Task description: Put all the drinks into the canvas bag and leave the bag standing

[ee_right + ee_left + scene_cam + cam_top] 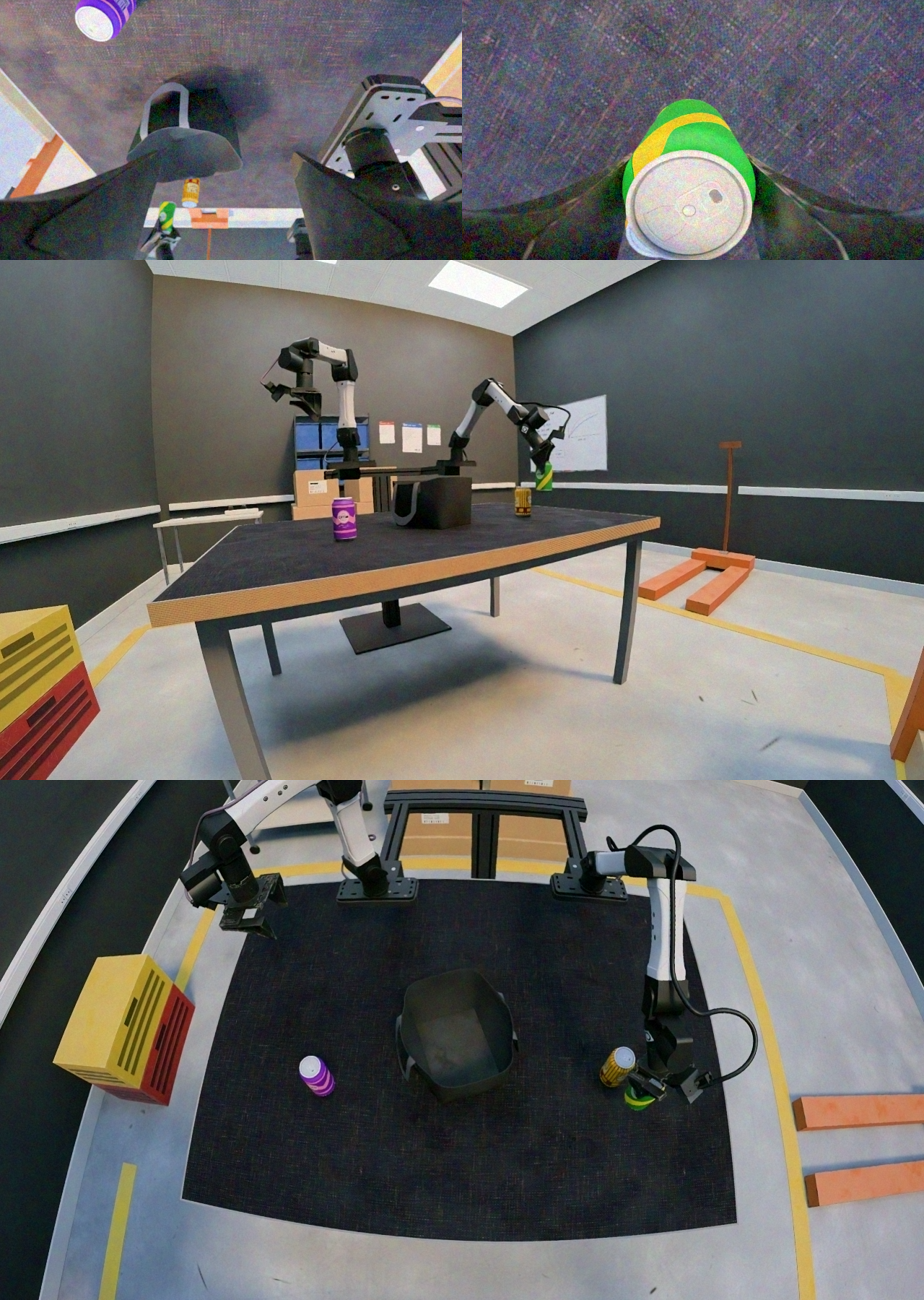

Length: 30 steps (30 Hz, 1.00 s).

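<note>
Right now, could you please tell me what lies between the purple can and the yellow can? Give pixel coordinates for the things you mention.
The bag (466, 1093) (449, 502) (218, 112) stands between the purple can (316, 1076) (344, 520) (106, 18) and the yellow can (617, 1067) (522, 501) (638, 243) (190, 192), as the top view shows.

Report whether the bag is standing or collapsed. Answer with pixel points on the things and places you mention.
Standing: the bag (421, 1028) (445, 502) (213, 112) has its walls up around an open top.

No wording or number is legible. Lettering too small to read marks the purple can (317, 1076) (344, 518) (108, 16), well apart from the left jaws, and the yellow can (617, 1067) (522, 501) (190, 193) near them. Behind those jaws, the whiteboard (585, 434) carries unreadable writing; between both pairs of jaws, wall sheets (411, 438) are equally illegible.
</note>
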Motion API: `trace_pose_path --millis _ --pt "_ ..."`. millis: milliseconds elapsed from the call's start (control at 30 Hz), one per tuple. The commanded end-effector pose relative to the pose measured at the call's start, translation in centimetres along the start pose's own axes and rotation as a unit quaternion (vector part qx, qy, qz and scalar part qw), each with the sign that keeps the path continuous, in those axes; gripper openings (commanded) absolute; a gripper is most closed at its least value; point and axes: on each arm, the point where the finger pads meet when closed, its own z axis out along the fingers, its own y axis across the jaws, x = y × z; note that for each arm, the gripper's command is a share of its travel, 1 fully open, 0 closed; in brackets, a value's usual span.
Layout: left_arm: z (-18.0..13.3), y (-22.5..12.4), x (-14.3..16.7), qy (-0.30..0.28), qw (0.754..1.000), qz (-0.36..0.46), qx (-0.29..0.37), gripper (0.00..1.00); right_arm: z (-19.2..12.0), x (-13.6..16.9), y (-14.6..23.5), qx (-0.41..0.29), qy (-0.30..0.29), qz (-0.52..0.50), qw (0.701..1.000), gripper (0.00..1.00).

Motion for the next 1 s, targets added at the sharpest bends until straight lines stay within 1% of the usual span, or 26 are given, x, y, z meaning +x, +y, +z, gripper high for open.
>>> trace_pose_path --millis 0,33,100,133,167,333,533,800,967 --pt "-4.7 -1.7 -6.3 -0.071 0.997 -0.019 0.026 0.74 -1.3 -0.7 0.4 -0.017 -0.027 0.004 0.999 1.00" --pt "-4.7 -1.9 -6.8 -0.081 0.996 -0.023 0.031 0.74 -1.3 -0.7 0.4 -0.017 -0.027 0.004 0.999 1.00" --pt "-4.7 -1.9 -6.8 -0.081 0.996 -0.023 0.031 0.74 -1.3 -0.7 0.4 -0.017 -0.027 0.004 0.999 1.00" --pt "-5.1 -1.5 -6.8 -0.074 0.997 -0.023 0.026 0.74 -1.3 -0.7 0.4 -0.017 -0.027 0.004 0.999 1.00" --pt "-5.6 -1.9 -6.9 -0.073 0.997 -0.021 0.028 0.74 -1.3 -0.7 0.4 -0.017 -0.027 0.004 0.999 1.00" --pt "-6.5 -1.4 -8.2 -0.080 0.996 -0.028 0.027 0.74 -1.3 -0.7 0.4 -0.017 -0.027 0.004 0.999 1.00" --pt "-8.0 -2.1 -9.3 -0.090 0.995 -0.028 0.033 0.74 -1.3 -0.7 0.4 -0.017 -0.027 0.004 0.999 1.00" --pt "-7.9 -2.1 -10.1 -0.106 0.993 -0.032 0.039 0.74 -1.3 -0.7 0.4 -0.017 -0.027 0.004 0.999 1.00" --pt "-7.6 -2.0 -10.0 -0.106 0.993 -0.033 0.038 0.74 -1.3 -0.7 0.4 -0.017 -0.027 0.004 0.999 1.00"
